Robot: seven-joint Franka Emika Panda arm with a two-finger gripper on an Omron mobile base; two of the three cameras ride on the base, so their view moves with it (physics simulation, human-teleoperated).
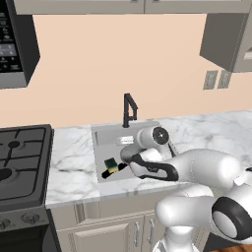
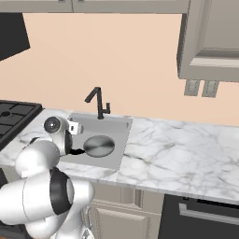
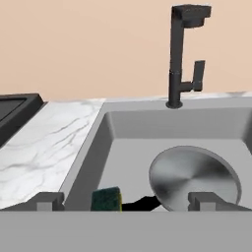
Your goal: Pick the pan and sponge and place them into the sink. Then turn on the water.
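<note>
The grey sink holds the round metal pan, lying flat on the basin floor with its black handle pointing at the near wall. The yellow and green sponge lies beside that handle in the basin's front left part. From the base views, the pan and sponge are both inside the sink. My gripper hovers over the basin's front edge, open, with nothing between its fingers. The black faucet stands at the back rim. The water is out of view.
A black stove borders the marble counter left of the sink. A microwave hangs above it. The counter runs wide to the right. Wall cabinets hang at upper right.
</note>
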